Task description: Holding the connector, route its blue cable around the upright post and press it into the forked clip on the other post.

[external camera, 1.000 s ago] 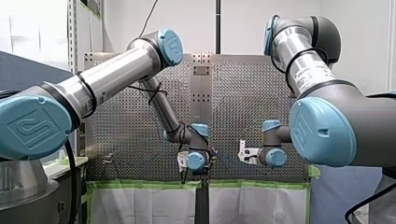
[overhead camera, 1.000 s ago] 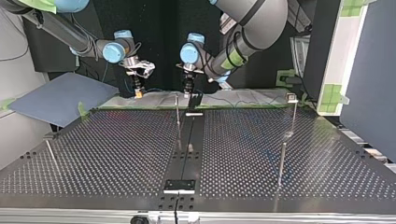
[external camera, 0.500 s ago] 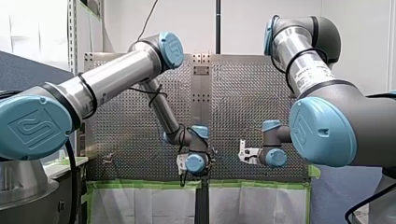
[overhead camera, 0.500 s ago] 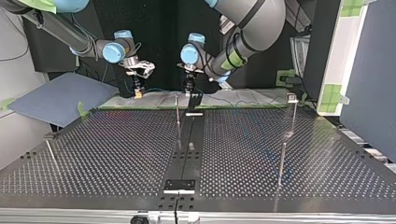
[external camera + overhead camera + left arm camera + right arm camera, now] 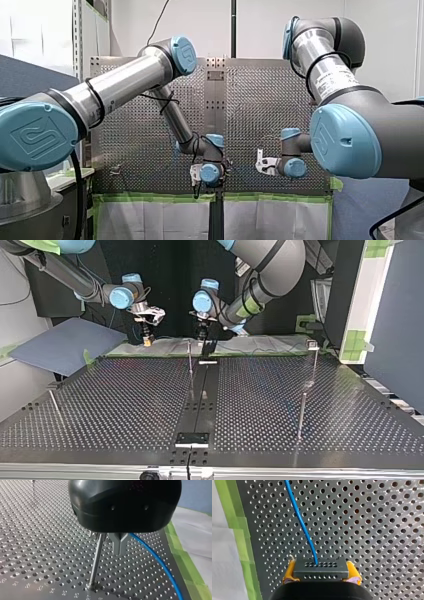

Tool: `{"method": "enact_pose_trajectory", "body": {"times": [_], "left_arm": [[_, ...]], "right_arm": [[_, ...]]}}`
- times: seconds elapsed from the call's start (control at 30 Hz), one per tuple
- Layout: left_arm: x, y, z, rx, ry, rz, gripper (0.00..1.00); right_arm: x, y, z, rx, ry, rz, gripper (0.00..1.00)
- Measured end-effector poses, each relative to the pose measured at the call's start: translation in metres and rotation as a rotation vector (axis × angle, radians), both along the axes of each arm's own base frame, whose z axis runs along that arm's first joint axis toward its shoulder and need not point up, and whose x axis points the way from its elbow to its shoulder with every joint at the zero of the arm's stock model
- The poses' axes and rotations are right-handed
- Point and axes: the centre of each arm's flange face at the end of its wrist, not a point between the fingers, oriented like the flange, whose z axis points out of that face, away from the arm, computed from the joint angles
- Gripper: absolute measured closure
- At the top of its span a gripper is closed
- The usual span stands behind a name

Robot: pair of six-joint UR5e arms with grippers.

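- Right gripper [image 5: 322, 574] points down at the perforated metal table [image 5: 374, 517]. Its yellow pads [image 5: 289, 571] clamp the flat grey connector [image 5: 321, 567], which is dotted with pinholes.
- Smooth blue cable [image 5: 300, 520] leaves the connector and runs across the table.
- Left gripper [image 5: 120, 546] hangs vertical just beside the thin steel post [image 5: 96, 560], metal tips together. The cable passes close by; I cannot tell whether it is gripped.

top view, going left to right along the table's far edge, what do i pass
sheet → right end effector → post → left end effector → clip post
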Motion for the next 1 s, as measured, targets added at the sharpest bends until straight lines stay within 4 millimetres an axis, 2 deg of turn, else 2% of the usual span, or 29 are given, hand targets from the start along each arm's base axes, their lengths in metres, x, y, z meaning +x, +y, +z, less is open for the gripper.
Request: {"method": "enact_pose_trajectory", "body": {"times": [0.3,0.63,1.0], "left_arm": [[0.01,-0.003,0.007,-0.004,-0.002,-0.008,1.0],[0.026,-0.007,0.018,-0.008,-0.004,-0.017,1.0],[0.038,-0.002,0.022,-0.008,0.003,-0.017,1.0]], "right_arm": [[0.0,-0.004,0.002,-0.005,-0.001,-0.004,1.0],[0.002,-0.018,0.01,-0.013,0.002,-0.011,1.0],[-0.001,-0.03,0.016,-0.026,0.001,-0.024,1.0]]}}
